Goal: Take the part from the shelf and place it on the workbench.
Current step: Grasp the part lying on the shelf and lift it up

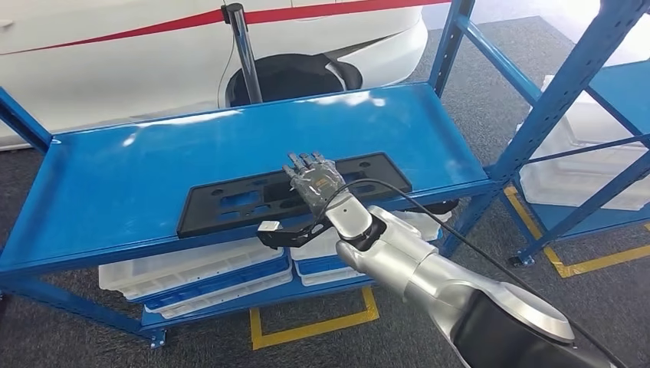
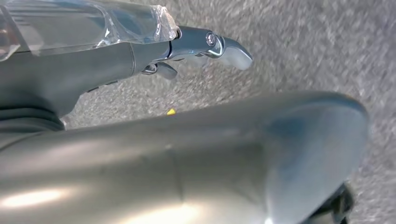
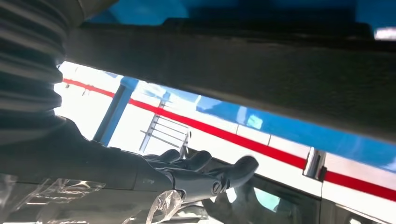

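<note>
The part (image 1: pixel 230 201) is a long flat black plate with cut-outs, lying along the front of the blue shelf (image 1: pixel 115 169). My right hand (image 1: pixel 314 180) reaches in from the lower right and lies over the plate's right half, fingers stretched out and apart, gripping nothing that I can see. In the right wrist view the plate (image 3: pixel 233 60) is a dark bar close to the extended fingers (image 3: pixel 201 175). My left hand (image 2: pixel 140 51) hangs over grey carpet with its fingers (image 2: pixel 229 49) straight and nothing in them.
White trays (image 1: pixel 192 276) are stacked on the lower shelf level. A white car stands behind the shelf, with a dark post (image 1: pixel 245 50) and a red barrier belt before it. A second blue rack (image 1: pixel 582 77) holding white trays (image 1: pixel 582 169) stands on the right. Yellow tape (image 1: pixel 306 330) marks the floor.
</note>
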Controlling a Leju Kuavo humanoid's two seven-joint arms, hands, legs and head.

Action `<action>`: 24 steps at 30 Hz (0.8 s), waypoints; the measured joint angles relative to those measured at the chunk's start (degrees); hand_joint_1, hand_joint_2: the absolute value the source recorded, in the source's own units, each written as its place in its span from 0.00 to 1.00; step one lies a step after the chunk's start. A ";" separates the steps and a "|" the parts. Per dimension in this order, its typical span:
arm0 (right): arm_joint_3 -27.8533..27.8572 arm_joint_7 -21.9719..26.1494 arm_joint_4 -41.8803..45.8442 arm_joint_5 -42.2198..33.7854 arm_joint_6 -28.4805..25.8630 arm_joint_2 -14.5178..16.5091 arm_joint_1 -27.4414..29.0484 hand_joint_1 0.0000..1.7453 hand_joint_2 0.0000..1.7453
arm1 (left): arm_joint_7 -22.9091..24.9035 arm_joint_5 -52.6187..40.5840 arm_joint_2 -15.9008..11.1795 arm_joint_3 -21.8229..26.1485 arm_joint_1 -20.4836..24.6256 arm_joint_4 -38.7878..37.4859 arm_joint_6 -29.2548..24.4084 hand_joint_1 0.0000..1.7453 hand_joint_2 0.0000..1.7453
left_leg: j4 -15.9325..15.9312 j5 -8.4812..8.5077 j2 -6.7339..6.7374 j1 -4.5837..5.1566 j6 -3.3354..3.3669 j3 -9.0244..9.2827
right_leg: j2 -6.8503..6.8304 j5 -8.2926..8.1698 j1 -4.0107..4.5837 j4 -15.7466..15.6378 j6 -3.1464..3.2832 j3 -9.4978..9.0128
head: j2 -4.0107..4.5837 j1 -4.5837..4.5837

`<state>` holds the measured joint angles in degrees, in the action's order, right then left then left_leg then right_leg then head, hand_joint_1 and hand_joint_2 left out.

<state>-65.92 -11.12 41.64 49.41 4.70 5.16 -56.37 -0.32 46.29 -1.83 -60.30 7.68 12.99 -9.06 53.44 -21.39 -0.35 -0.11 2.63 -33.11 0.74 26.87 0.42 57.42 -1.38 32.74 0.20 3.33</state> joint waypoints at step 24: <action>-3.19 7.21 1.39 -3.75 3.57 2.05 3.00 1.00 1.00 | -0.33 0.00 -0.04 0.00 0.56 -0.03 0.61 0.00 0.00 | -0.39 -2.98 -0.33 -1.35 -2.05 3.18 | 0.13 -4.39 -1.19 -1.88 -0.33 2.62 | 0.00 -0.05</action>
<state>-69.11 -3.91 43.03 45.66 8.27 7.22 -53.37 -0.66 46.29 -1.87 -60.30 8.24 12.96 -8.45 53.05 -24.36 -0.68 -1.46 0.58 -29.93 0.86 22.48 -0.76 55.54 -1.71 35.36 0.20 3.28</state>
